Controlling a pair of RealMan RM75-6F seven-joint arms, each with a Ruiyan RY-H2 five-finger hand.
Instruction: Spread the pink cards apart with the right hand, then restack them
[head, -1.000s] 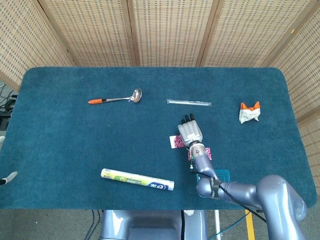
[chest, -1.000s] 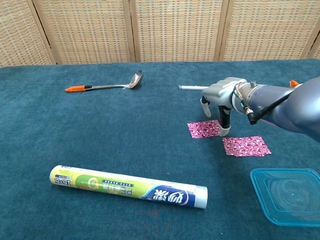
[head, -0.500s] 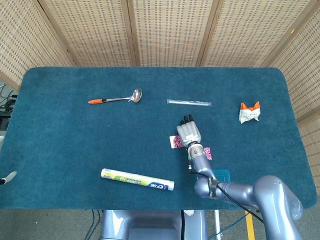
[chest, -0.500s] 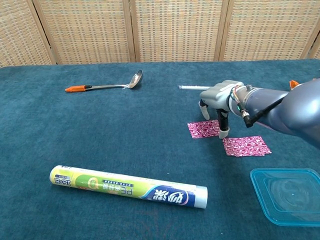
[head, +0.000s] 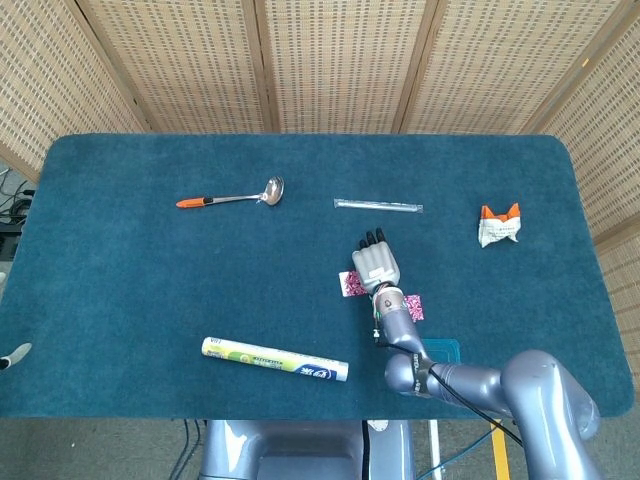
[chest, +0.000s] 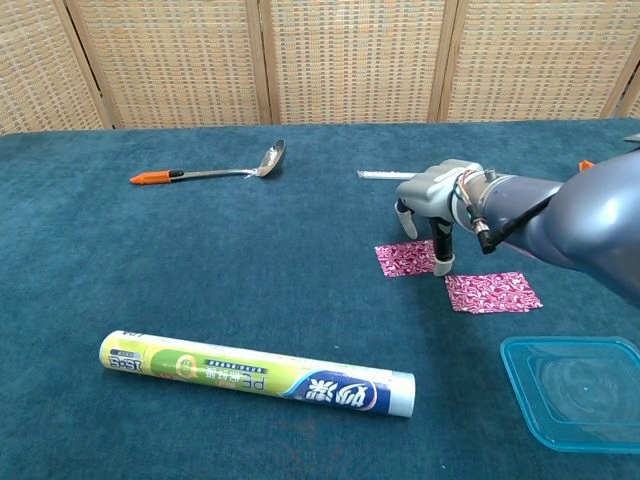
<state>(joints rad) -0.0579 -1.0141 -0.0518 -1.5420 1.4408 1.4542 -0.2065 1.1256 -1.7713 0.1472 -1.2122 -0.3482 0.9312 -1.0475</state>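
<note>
Two pink patterned cards lie flat on the teal felt table (chest: 200, 290), slightly apart: one card (chest: 404, 258) under the right hand (chest: 432, 195), the other card (chest: 492, 292) at its 4 o'clock. Right hand grasps nothing, fingers pointing down, one fingertip (chest: 443, 264) touching the first card's edge. Left hand mostly out of frame.

A rectangular table covered in dark teal carpet-like cloth (head: 150, 280) is shown; on it are laid a metal ladle with an orange handle (head: 232, 198) at the far left; a thin clear-wrapped straw (head: 378, 206) beside it; a crumpled white and orange packet (head: 499, 224) far right; two pink patterned cards (chest: 460, 276) side by side; a yellow-green cling-film roll (chest: 256, 373) near the front; a clear blue plastic tub (chest: 575, 391) at front right.
</note>
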